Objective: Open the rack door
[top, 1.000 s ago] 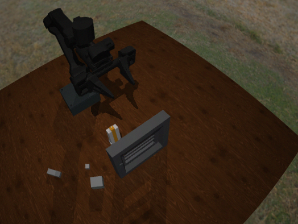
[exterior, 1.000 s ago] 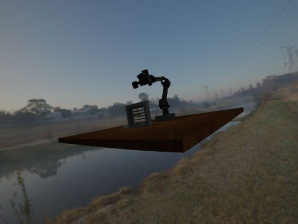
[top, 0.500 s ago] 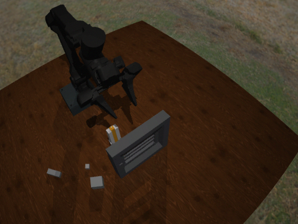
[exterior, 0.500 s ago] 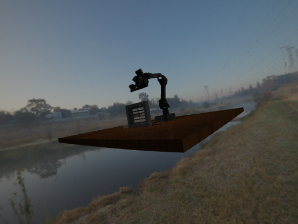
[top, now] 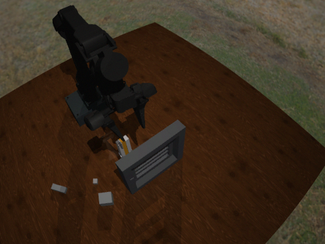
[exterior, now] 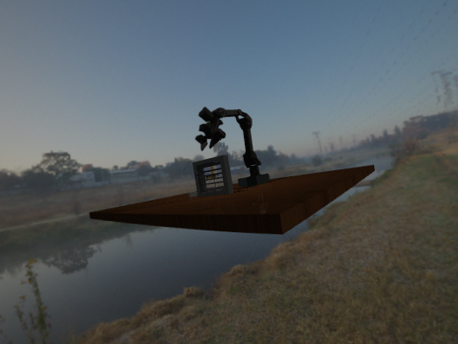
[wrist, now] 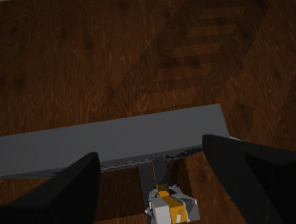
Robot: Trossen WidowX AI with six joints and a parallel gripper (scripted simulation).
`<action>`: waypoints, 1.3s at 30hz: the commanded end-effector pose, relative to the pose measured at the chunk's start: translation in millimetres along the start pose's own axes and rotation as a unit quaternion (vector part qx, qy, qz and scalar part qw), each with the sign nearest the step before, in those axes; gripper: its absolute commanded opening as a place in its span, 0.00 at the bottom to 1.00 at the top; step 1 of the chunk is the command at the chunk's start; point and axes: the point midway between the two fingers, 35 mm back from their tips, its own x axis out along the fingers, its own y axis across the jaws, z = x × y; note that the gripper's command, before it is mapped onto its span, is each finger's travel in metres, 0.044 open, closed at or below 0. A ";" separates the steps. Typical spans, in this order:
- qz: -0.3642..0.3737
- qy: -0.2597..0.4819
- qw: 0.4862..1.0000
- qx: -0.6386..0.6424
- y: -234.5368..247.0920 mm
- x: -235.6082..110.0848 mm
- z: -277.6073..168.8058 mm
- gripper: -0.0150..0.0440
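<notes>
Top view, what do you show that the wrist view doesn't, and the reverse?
Only top: the blue-grey block-shaped arm base.

Only wrist: a dark flat strip running from the grey rectangular frame toward the white-and-orange upright handle.

Both: that frame, that handle, the black two-fingered end effector, open, and the brown wooden table.

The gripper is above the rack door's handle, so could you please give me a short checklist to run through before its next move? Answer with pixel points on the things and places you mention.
1. Jaws (top: 133, 133) apart: ok.
2. Orange-and-white handle (top: 124, 145) (wrist: 172, 207) in the wrist view: ok.
3. Handle between the fingers: not ok, they are above it.
4. Grey frame (top: 150, 145) (exterior: 225, 175) (wrist: 120, 140) upright: ok.
5. Three small pale blocks (top: 105, 198) on the table (top: 232, 139) (exterior: 197, 218) (wrist: 60, 65): ok.
6. Door unlocked: cannot tell.
</notes>
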 end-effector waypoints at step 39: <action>0.007 0.290 0.957 -0.005 -18.2 32.9 -56.2 0.75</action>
